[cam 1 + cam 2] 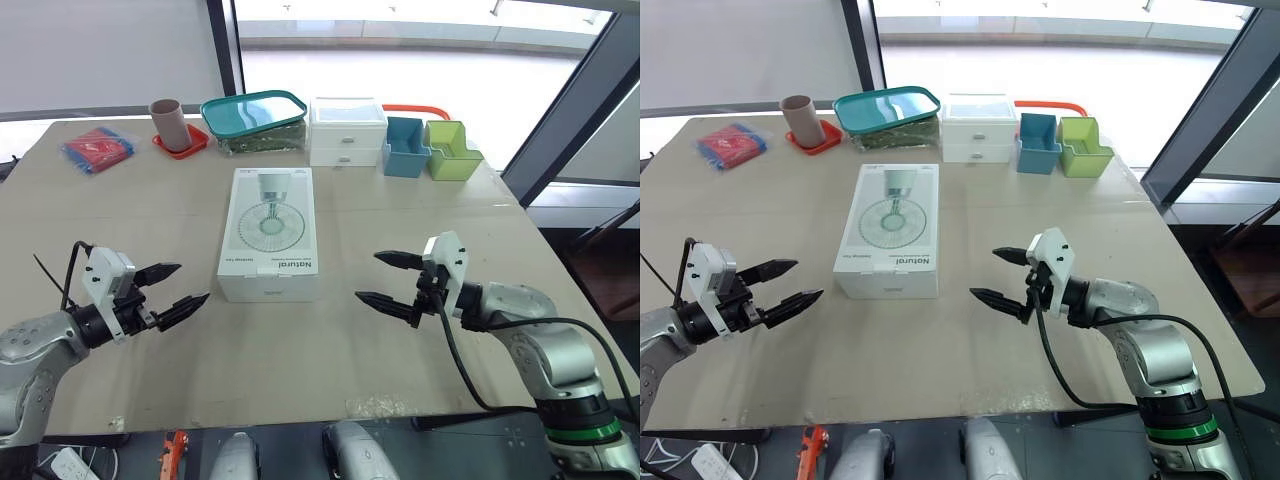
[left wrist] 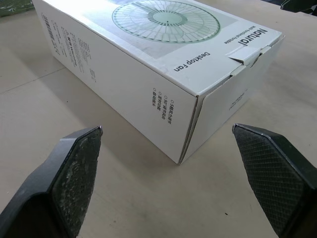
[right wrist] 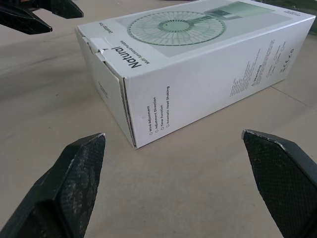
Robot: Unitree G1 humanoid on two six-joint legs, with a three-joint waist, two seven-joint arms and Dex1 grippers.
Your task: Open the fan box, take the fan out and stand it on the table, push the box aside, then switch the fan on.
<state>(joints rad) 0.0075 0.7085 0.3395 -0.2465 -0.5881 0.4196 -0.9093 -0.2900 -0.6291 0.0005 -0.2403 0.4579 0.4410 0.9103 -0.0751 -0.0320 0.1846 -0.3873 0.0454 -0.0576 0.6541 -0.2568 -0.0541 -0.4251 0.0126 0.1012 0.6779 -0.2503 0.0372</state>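
White fan box (image 1: 268,235) lay closed; left gripper (image 1: 192,282) and right gripper (image 1: 368,276) flanked its near end, fingers spread, seemingly ready to open it.

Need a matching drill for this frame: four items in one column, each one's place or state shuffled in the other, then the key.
1. fan box
2. cup
3. left gripper
4. drawer unit

A. on the red coaster
B. open, holding nothing
C. lying flat, end flap closed
D. between the teal-lidded container and the blue bin

Pairs: 1-C, 2-A, 3-B, 4-D
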